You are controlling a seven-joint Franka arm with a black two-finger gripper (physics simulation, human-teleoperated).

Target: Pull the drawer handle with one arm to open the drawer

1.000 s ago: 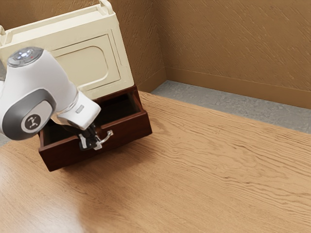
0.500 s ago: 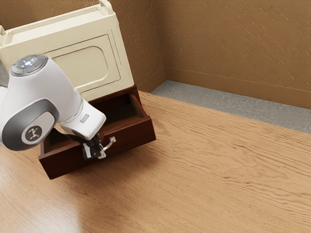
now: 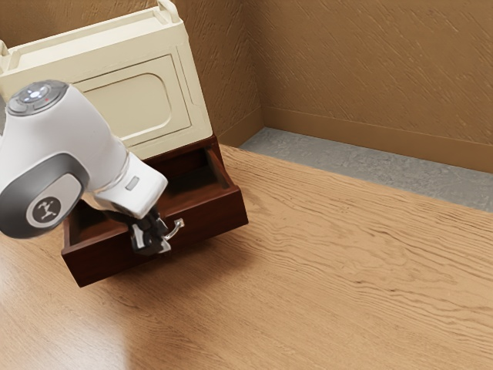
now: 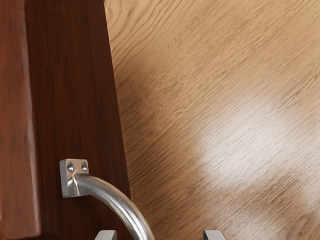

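My gripper (image 3: 152,239) is at the front of the dark red-brown drawer (image 3: 212,219), which stands well out of its cabinet. The curved silver handle (image 3: 176,230) shows beside the fingers; its other end is hidden behind them. In the wrist view my gripper (image 4: 160,235) is open, with its two tips wide apart. The handle (image 4: 117,202) curves from its screwed mount on the drawer front (image 4: 75,110) into the gap between the tips, nearer one of them.
A cream upper cabinet (image 3: 127,108) with a recessed panel stands above the drawer. Wooden tabletop (image 3: 339,270) extends in front of the drawer and toward the exterior view's right. Behind it are a grey floor strip (image 3: 323,162) and a brown wall (image 3: 370,69).
Over the last second the drawer has slid farther out, with my gripper moving along at its handle. Most of that motion came in the first half; since then my hand has tilted slightly.
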